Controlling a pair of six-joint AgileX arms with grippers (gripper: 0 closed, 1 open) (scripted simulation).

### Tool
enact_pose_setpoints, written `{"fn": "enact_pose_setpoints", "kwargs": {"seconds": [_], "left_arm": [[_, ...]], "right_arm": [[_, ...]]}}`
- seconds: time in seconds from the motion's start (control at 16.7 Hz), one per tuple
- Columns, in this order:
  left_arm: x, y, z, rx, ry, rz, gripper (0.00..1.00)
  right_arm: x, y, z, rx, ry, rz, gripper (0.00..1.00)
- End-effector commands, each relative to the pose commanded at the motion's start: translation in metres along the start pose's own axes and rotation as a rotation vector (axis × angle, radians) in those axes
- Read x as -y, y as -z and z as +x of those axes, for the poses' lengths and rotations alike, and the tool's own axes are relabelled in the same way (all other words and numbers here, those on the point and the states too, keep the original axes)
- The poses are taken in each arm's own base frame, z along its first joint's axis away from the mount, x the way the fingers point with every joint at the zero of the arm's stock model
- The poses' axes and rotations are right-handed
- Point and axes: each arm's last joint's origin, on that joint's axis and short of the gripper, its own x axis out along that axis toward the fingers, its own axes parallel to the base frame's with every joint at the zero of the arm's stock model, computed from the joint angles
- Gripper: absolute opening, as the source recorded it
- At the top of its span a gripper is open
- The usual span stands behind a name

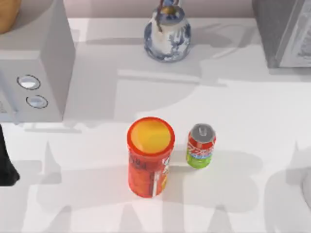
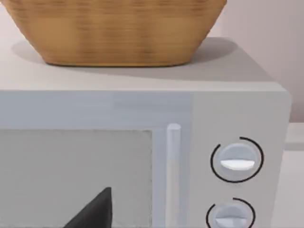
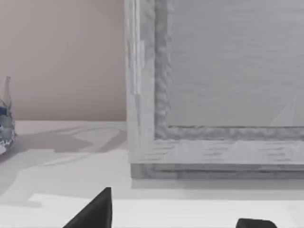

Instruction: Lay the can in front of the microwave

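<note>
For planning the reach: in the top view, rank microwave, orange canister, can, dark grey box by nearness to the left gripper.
From the left gripper:
1. microwave, left edge
2. orange canister, centre
3. can, right of it
4. dark grey box, far right

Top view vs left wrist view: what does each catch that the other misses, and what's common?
Top view alone: the can upright beside the orange canister, a blue-and-white vase, a darker grey box at right. Left wrist view alone: a broad view of the microwave's door. Shared: the microwave, its two knobs, the wicker basket on top.
</note>
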Motion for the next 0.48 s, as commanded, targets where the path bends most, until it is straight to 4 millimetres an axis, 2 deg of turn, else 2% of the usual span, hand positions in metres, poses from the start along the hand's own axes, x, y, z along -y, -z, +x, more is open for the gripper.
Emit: {"fn": "enact_pose_setpoints", "kwargs": {"seconds": [0.24,0.48], "left_arm": [[0.002,-0.006,0.0,-0.024,0.018,-0.001,1.0],[0.011,-0.04,0.004,-0.16,0.107,0.003,1.0]], "right_arm": [[0.0,0.0,0.0,0.0,0.0,0.0,1.0],[0.0,0.0,0.0,0.0,0.0,0.0,1.0]]}}
